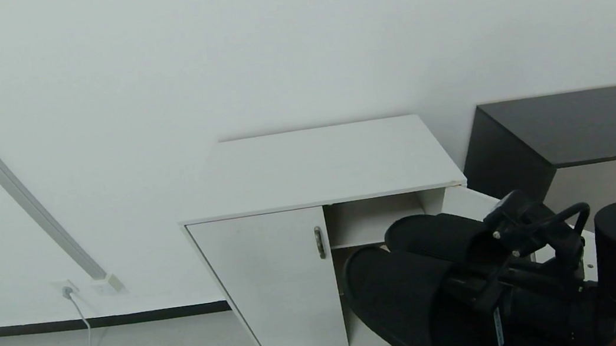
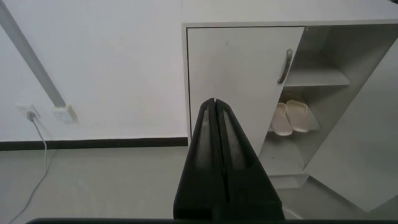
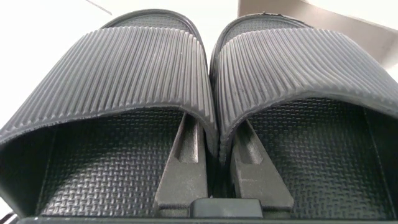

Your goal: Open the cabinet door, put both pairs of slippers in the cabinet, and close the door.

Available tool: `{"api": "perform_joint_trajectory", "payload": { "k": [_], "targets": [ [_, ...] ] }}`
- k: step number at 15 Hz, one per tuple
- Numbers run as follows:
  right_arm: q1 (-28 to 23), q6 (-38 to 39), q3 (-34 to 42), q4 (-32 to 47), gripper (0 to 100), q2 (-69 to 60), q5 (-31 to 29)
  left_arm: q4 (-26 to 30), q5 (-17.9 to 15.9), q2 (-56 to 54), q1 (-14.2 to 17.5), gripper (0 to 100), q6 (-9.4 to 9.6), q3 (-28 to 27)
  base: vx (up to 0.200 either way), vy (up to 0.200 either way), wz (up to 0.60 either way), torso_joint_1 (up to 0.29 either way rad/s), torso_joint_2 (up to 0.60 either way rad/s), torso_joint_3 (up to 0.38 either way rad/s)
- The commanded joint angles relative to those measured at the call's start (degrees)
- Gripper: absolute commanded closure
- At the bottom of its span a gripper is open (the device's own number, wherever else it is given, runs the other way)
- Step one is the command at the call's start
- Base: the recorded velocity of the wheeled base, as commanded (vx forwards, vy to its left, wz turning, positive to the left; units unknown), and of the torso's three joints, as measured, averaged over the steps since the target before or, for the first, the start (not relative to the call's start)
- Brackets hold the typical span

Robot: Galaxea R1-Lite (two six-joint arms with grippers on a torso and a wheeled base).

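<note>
Right now my right gripper [image 3: 219, 158] is clamped on the black slippers [image 1: 405, 279], its fingers [image 3: 186, 165] pinching the two inner side walls together. The pair hangs before the open half of the cabinet [image 1: 319, 165], probably just outside it, though I cannot judge depth from the head view. The right door [image 2: 367, 143] is swung wide and the left door [image 1: 272, 285] is closed. White slippers [image 2: 292, 117] lie inside, below the shelf [image 2: 314, 78]. My left gripper [image 2: 215, 106] is closed and holds nothing, facing the cabinet.
</note>
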Motion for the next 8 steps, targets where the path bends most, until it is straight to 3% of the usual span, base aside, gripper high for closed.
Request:
{"api": "perform_joint_trajectory", "payload": {
  "k": [1, 8],
  "targets": [
    [0.0, -0.06, 0.07, -0.03, 100, -0.33, 0.0, -0.02, 0.04, 0.08, 0.02, 100, 0.0, 0.0, 0.0, 0.0, 0.0, 0.0, 0.0, 0.0],
    [-0.18, -0.23, 0.16, -0.12, 100, 2.22, 0.0, -0.02, 0.13, -0.01, 0.02, 100, -0.35, 0.0, 0.0, 0.0, 0.0, -0.009, 0.02, 0.01]
  ]
}}
